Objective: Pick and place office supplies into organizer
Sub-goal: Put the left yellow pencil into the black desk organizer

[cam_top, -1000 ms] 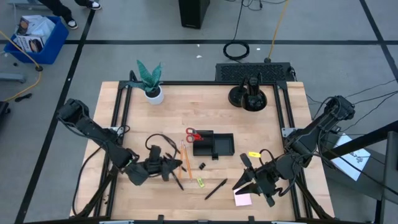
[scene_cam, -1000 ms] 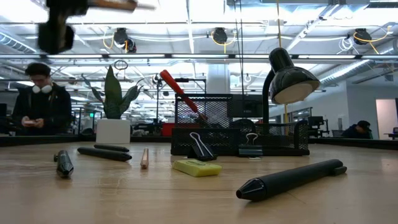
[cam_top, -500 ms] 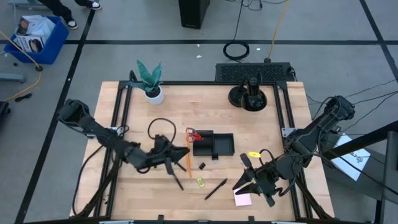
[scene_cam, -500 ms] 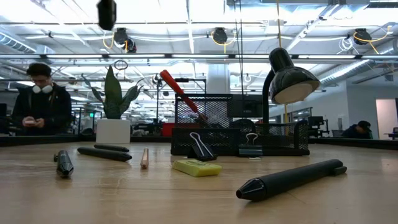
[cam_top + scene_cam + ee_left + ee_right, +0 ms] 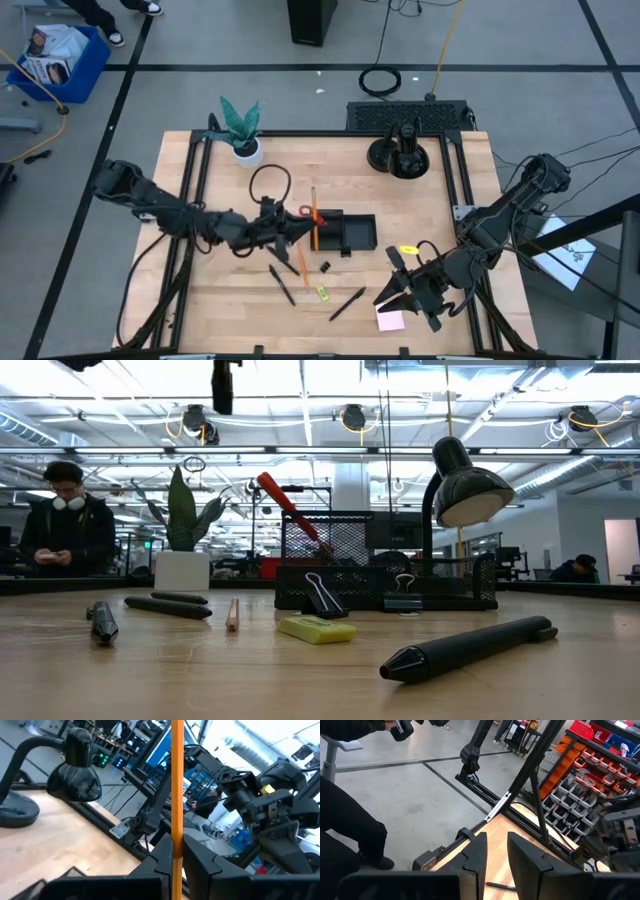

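Observation:
My left gripper (image 5: 306, 228) hovers over the left end of the black organizer (image 5: 345, 233), shut on a thin orange pencil (image 5: 313, 212). It also shows at the top of the low view, left gripper (image 5: 222, 385). Red-handled scissors (image 5: 308, 212) stand in the organizer's left end. On the table lie a second pencil (image 5: 300, 263), three black pens (image 5: 281, 284) (image 5: 347, 303), a black clip (image 5: 325, 267) and a yellow-green piece (image 5: 322, 292). My right gripper (image 5: 392, 283) is raised near the table's right front, open with nothing between its fingers, beside a pink sticky-note pad (image 5: 390, 320). My left gripper pinches the orange pencil near its middle (image 5: 176, 851) between its two fingers. The fingers come about level from the table's left and lie across the pencil. The pencil is lifted clear and runs from near to far over the organizer's left end.
A black desk lamp (image 5: 400, 155) stands at the back right and a green plant in a white pot (image 5: 243, 140) at the back left. A black frame borders the table's sides. People sit in the room beyond the table.
My left gripper has risen and swung toward the table's right and far side, from over the loose pens to the organizer's left end, rolling as it went. The pencil has travelled with it, lifted clear, and now runs near to far.

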Tool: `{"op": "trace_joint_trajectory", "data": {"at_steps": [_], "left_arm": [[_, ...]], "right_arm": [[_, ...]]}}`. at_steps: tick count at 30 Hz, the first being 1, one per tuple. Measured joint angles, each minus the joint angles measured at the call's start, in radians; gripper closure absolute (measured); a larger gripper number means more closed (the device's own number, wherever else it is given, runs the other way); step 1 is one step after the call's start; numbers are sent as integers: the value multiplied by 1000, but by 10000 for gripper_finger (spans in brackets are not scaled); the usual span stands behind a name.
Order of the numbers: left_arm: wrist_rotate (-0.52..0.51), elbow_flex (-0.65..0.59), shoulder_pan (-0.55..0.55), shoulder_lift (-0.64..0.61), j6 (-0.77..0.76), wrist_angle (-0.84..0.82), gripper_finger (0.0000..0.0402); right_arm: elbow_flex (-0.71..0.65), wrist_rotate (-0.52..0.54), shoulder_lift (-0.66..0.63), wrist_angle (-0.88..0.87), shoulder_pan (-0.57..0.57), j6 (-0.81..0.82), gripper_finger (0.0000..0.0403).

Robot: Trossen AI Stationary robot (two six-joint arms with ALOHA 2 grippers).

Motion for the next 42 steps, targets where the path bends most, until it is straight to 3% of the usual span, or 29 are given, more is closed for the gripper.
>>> {"op": "trace_joint_trajectory", "data": {"at_steps": [8,14,20,33,42], "left_arm": [[120,171,61,0,72,-184,371],[122,365,70,0,104,-468,371],[119,487,52,0,172,-618,371],[106,497,46,0,225,-715,371],[105,497,46,10,349,-736,371]], "right_arm": [[0,2,0,0,0,-4,332],[0,8,0,-17,0,-8,332],[0,116,0,-143,0,57,332],[0,132,0,-281,0,158,332],[0,134,0,-338,0,172,332]]}}
